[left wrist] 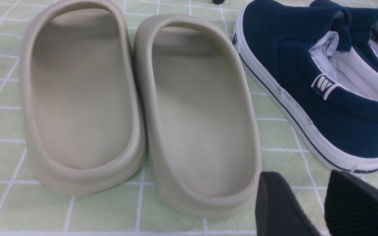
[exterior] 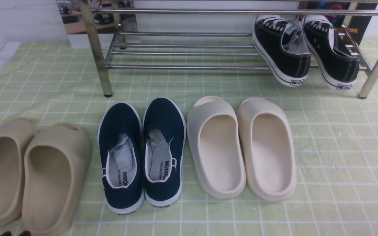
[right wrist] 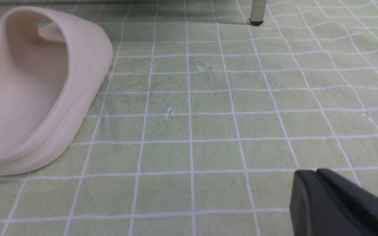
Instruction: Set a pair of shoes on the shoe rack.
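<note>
Left gripper (left wrist: 320, 203) hangs narrowly parted and empty near the tan slides (left wrist: 195, 114); right gripper (right wrist: 317, 173) seems pressed closed, empty, over the checked cloth (right wrist: 208, 131).

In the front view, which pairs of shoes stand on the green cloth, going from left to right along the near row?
Tan slides → navy slip-on shoes → cream slides. The black sneakers are farther back, on the shoe rack, not in this row.
</note>
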